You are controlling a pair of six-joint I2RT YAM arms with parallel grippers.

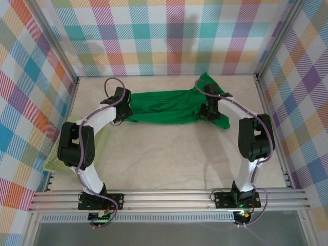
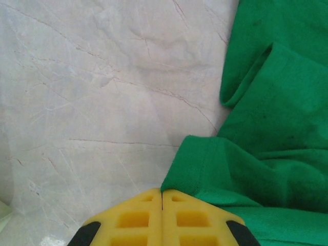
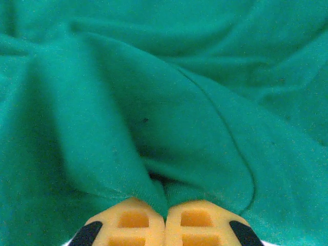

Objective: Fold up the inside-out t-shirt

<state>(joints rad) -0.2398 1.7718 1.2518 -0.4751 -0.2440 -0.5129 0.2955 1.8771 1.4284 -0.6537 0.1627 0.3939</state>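
Observation:
The inside-out t-shirt [image 1: 164,106] is bright green and lies stretched left to right across the far half of the table, bunched at its right end. My left gripper [image 1: 123,111] sits at the shirt's left end. In the left wrist view its yellow fingers [image 2: 133,218] are pressed together, and a hemmed corner of the t-shirt [image 2: 266,143] runs into the tips of the left gripper [image 2: 162,192]. My right gripper [image 1: 209,110] rests on the shirt's right part. Its right gripper tips [image 3: 165,207] are shut with a fold of the t-shirt [image 3: 179,102] pinched between them.
A pale yellow-green mesh basket [image 1: 51,158] lies at the table's left edge beside the left arm. The marble-patterned tabletop [image 1: 164,159] is bare in front of the shirt. Metal frame posts and checked walls close in the left, right and far sides.

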